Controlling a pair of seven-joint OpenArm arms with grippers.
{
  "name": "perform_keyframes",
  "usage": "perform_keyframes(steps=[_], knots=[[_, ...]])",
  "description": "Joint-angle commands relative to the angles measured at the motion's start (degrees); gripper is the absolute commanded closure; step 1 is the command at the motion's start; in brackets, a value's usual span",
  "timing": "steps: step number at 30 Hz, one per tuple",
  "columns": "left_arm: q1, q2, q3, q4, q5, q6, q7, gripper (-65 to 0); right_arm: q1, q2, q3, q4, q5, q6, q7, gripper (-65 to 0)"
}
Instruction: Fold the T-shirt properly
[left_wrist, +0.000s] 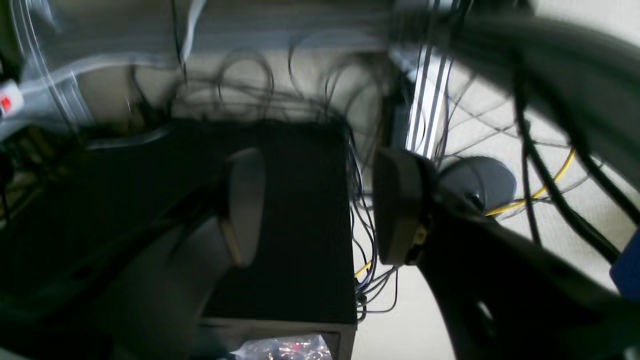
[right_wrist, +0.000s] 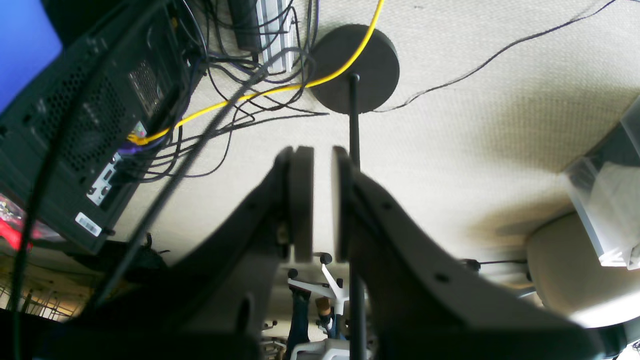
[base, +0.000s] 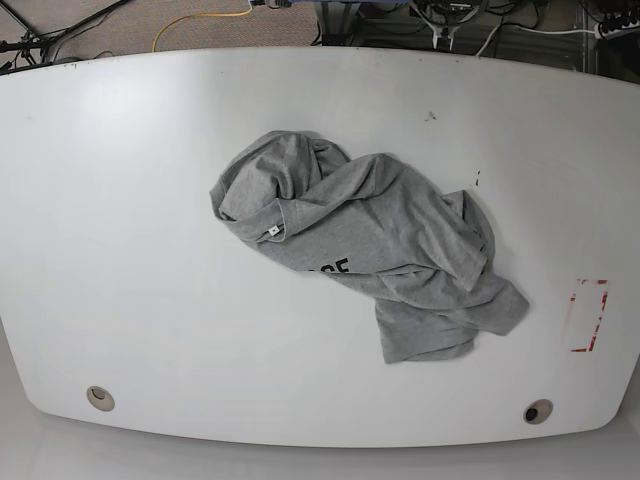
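Left wrist view: the picture is blurred. The left gripper (left_wrist: 315, 205) stands with its two dark pads well apart and nothing between them. Beyond them sits a black box-shaped case (left_wrist: 295, 220) on pale carpet (left_wrist: 405, 330), with a tangle of thin dark cables (left_wrist: 367, 280) running down its side and a yellow cable (left_wrist: 545, 187) crossing to the right. The T-shirt does not appear in this view.

Right wrist view: the right gripper (right_wrist: 322, 202) shows its pads almost together, only a thin slit between them, and nothing is clamped there. Behind it lies the same pale carpet, a round black stand base (right_wrist: 357, 67) with a thin upright pole, a yellow cable (right_wrist: 260, 92) looping over that base, and a black computer tower (right_wrist: 75, 125) at the left with cables plugged into its rear. The garment is not visible here either.

Base view: only the left gripper is in the picture, at the top edge. The T-shirt (base: 375, 245) lies crumpled and unfolded near the middle of the white table (base: 120, 200), slightly right of centre, bunched upper left and trailing toward the lower right. A small white neck tag (base: 272, 231) shows at the collar, and part of the black lettering (base: 332, 268) is visible among the folds. A red rectangular marking (base: 588, 315) sits near the table's right edge, well apart from the shirt.
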Motion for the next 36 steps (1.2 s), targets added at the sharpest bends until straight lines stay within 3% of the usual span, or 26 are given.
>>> perform_keyframes(steps=[1, 14, 36], knots=[[0.61, 0.00, -0.26, -0.13, 0.44, 0.55, -0.99, -30.5, -0.41, -0.04, 0.02, 0.10, 0.31, 0.33, 0.12, -6.1], [-0.06, 0.12, -0.16, -0.28, -0.28, -0.04, 4.45, -31.3, -0.30, -0.24, 0.02, 0.11, 0.18, 0.27, 0.59, -6.0], [0.69, -0.38, -0.42, -0.33, -0.03, 0.11, 2.08, -30.9, -0.43, -0.12, -0.19, -0.65, 0.20, 0.00, 0.12, -5.7]])
